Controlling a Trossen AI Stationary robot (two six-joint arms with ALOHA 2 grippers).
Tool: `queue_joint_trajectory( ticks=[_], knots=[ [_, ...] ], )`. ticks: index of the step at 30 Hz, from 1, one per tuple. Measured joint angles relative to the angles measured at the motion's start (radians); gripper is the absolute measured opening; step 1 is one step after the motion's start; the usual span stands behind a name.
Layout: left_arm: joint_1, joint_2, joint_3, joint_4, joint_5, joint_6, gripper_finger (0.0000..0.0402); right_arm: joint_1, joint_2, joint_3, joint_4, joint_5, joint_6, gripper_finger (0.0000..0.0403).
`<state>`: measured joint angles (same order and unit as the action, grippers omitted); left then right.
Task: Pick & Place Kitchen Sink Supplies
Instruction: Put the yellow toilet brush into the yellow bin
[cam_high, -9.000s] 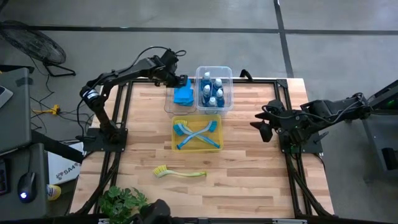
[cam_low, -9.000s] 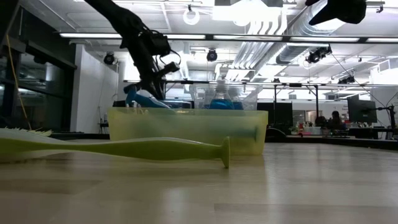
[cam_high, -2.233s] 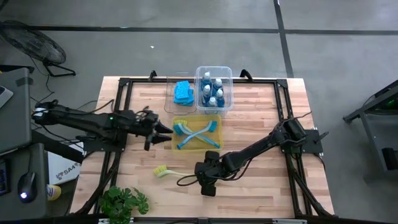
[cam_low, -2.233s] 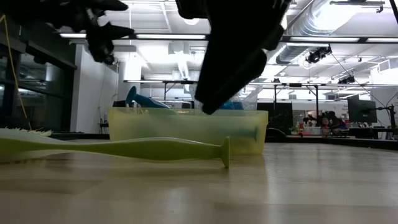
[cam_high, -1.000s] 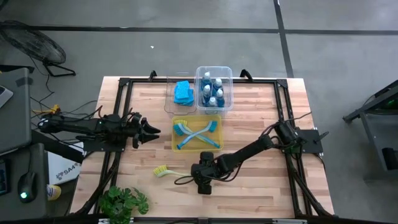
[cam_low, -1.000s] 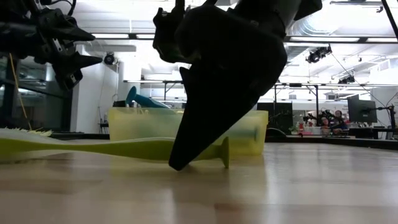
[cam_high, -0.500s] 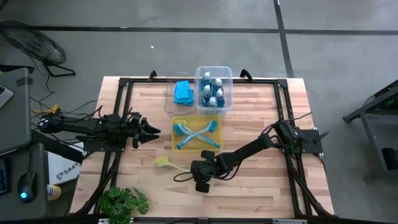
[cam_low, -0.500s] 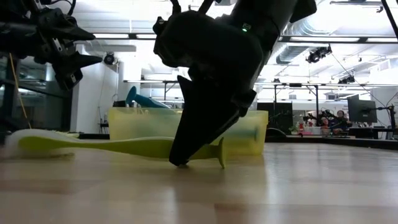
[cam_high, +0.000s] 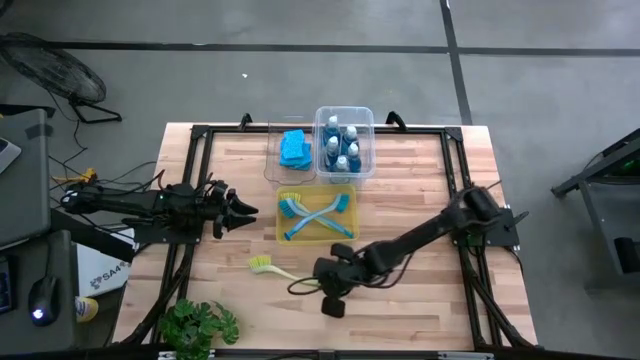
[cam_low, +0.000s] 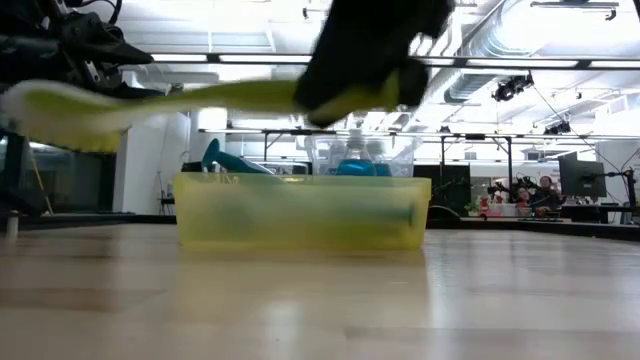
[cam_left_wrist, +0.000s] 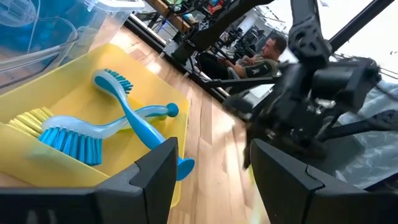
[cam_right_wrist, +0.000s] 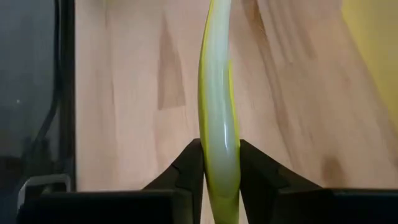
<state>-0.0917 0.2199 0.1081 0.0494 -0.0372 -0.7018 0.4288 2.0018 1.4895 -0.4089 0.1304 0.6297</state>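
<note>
A yellow-green dish brush (cam_high: 272, 266) hangs above the table's near middle, with my right gripper (cam_high: 326, 272) shut on its handle. In the low view the brush (cam_low: 200, 98) floats well above the wood, its head (cam_low: 55, 112) a little lower than the handle. Two blue brushes (cam_high: 316, 211) lie crossed in the yellow bin (cam_high: 283, 236). Bottles of blue liquid (cam_high: 342, 146) stand in a clear bin, and blue sponges (cam_high: 293, 150) lie in the clear bin beside it. My left gripper (cam_high: 250, 210) waits open left of the yellow bin. My right gripper pinches the brush's handle (cam_right_wrist: 220, 134) between its two fingers (cam_right_wrist: 189, 163), near the handle's free end (cam_low: 398, 85). The fingers lie across the handle and come down at a slant from the table's right side. The brush is lifted clear, nearly level, head toward the left.
A leafy plant (cam_high: 200, 325) stands at the near left corner. The black frame rails (cam_high: 196, 160) run along the table's edges. Bare wood (cam_high: 410, 215) lies right of the yellow bin. A person (cam_left_wrist: 271, 48) shows in the room beyond.
My right gripper has taken hold of the yellow-green brush's handle and gone up with it. The brush lay on the table, its head first slid a little toward the far edge, and now the whole brush hangs clear of the wood.
</note>
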Motion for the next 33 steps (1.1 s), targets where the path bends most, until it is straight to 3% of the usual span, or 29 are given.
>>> queue_joint_trajectory(
  ticks=[14, 19, 33],
  knots=[
    [0.0, 0.0, 0.0, 0.0, 0.0, 0.0, 0.0197, 0.001, -0.267, 0.002, -0.462, 0.201, 0.146, 0.0066],
    [0.0, 0.0, 0.0, 0.0, 0.0, 0.0, 0.0197, -0.074, -0.278, 0.002, -0.56, 0.181, 0.07, 0.0066],
    [0.0, 0.0, 0.0, 0.0, 0.0, 0.0, 0.0197, -0.274, -0.262, 0.002, -0.583, 0.099, -0.201, 0.0066]
  ],
)
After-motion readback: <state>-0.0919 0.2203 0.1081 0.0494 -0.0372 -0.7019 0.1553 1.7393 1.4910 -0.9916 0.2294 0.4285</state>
